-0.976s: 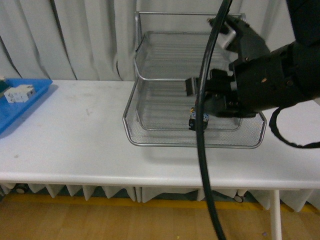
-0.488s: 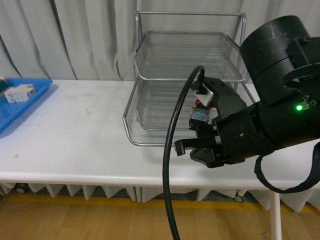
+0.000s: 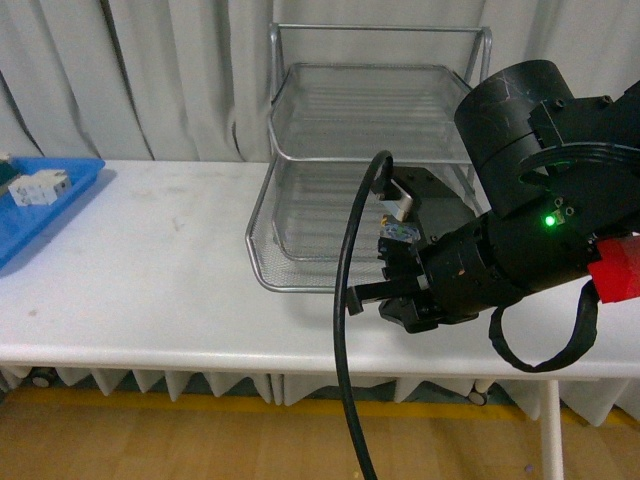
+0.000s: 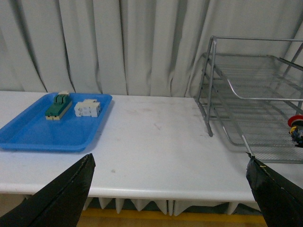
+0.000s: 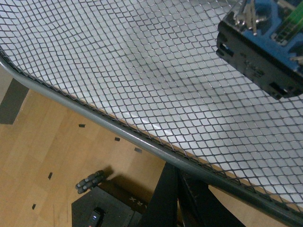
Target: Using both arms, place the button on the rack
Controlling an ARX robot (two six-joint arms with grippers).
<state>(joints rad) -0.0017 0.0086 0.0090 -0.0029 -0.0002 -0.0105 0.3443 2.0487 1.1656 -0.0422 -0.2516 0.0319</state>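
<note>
The button (image 3: pixel 398 232) lies in the bottom tier of the silver wire rack (image 3: pixel 300 285), near the tier's front rim. Its red cap and dark body show at the edge of the left wrist view (image 4: pixel 296 126), and its black-and-blue body sits on the mesh in the right wrist view (image 5: pixel 265 42). My right gripper (image 3: pixel 358 296) is shut and holds nothing. It hangs just outside the rack's front rim (image 5: pixel 118 127), fingers (image 5: pixel 165 198) pressed together. My left gripper (image 4: pixel 168 194) is open and empty, back from the table's front edge, facing the table's middle.
A flat blue tray (image 4: pixel 28 135) at the table's left end holds a green switch block (image 4: pixel 57 105) and a white component (image 4: pixel 88 108). The tray (image 3: pixel 40 215) also shows in the front view. A thick black cable (image 3: pixel 345 330) loops before the rack. Curtains hang behind.
My right arm has drawn back out of the bottom tier and down toward the table's front edge. The button stays on the mesh where the gripper was.
</note>
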